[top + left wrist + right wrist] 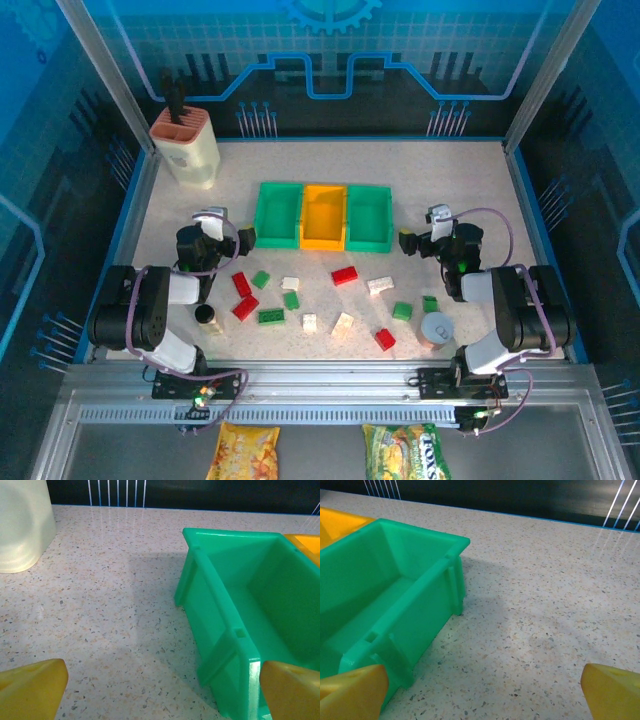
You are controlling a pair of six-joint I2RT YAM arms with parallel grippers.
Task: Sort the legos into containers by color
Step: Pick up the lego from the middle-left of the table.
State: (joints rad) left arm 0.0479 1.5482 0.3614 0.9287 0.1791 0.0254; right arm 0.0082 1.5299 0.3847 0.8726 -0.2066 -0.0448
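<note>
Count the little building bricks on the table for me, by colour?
Red bricks: 4
Green bricks: 5
Cream-white bricks: 4
Total: 13, all loose on the table, none in the bins.

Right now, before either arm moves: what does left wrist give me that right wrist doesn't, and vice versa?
Left wrist: the beige knife block at far left, the left green bin seen from its outer corner, bare inside where visible, and the left gripper, jaws wide open.
Right wrist: the right green bin, also bare inside where visible, and the right gripper, jaws wide open.
Shared: a corner of the yellow-orange bin, the speckled table and the dark back wall.
</note>
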